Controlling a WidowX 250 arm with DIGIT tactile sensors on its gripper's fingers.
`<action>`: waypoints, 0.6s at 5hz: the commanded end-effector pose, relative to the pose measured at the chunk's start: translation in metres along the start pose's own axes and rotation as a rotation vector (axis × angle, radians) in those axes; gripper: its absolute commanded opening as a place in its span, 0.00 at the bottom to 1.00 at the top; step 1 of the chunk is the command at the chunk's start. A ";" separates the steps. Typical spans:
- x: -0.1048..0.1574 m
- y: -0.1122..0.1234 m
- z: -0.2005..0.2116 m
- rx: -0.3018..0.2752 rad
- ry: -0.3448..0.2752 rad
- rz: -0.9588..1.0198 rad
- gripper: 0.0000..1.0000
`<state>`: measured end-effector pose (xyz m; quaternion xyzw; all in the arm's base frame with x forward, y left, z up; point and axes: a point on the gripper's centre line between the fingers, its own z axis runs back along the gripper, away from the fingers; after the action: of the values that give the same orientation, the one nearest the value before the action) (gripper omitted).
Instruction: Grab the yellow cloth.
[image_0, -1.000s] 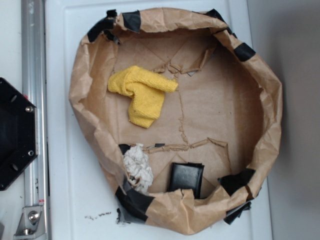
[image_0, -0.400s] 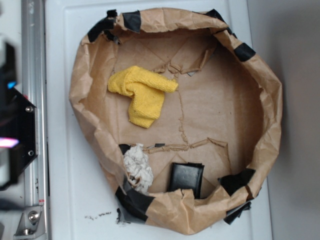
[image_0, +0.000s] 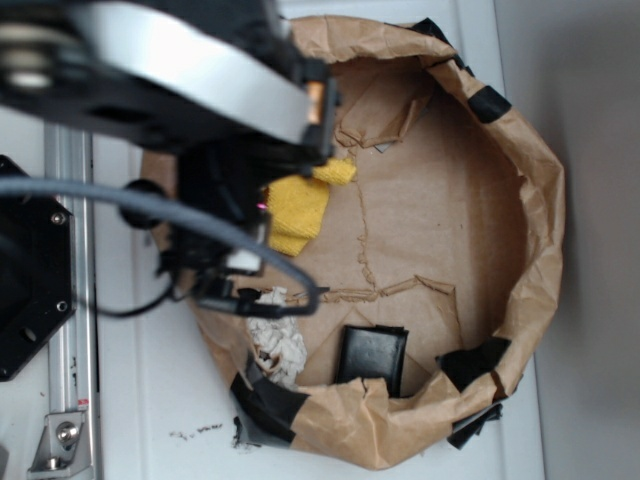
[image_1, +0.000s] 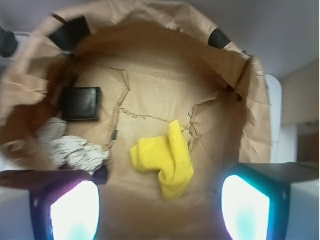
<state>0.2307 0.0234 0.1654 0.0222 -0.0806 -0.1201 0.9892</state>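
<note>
Barely started: arm (image_0: 180, 80) hangs over the left side of the paper basin (image_0: 545, 200), cloth (image_0: 297, 210) not grasped yet. Whole pick is left, by my read: descend, close on cloth, lift.

Left to right, exterior view: bench (image_0: 130, 400) white, with black base plate (image_0: 30, 270) and metal rail at far left. Arm and cables cover the basin's left wall and most of the cloth; only its right half and one corner poke out from under the black wrist. Below the arm, paper wad (image_0: 278, 340), white and crumpled, near the lower-left wall. Black box (image_0: 372, 358) just right of the wad, apart from it. Right half of basin floor bare.

Wrist view: box (image_1: 80, 103) upper left, wad (image_1: 72, 150) below it, cloth (image_1: 165, 160) whole and folded, flat on the floor, well apart from both. Pincer (image_1: 160, 210) spread wide, nothing between the fingers (image_1: 75, 210); cloth lies ahead of the gap and looks some way below, untouched.

Hard to make out: exterior view hides the pincer itself behind the arm body, so height above the cloth is unclear. Wrist view is blurred and the finger pads are blown out bright, tips cut off by the bottom edge. Wad partly hidden behind the left finger
</note>
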 end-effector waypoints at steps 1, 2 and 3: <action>0.006 0.007 -0.094 -0.030 0.094 -0.091 1.00; -0.012 0.020 -0.143 -0.052 0.152 -0.150 1.00; -0.022 0.025 -0.146 -0.107 0.163 -0.151 0.00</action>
<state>0.2424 0.0558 0.0165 -0.0169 0.0149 -0.1972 0.9801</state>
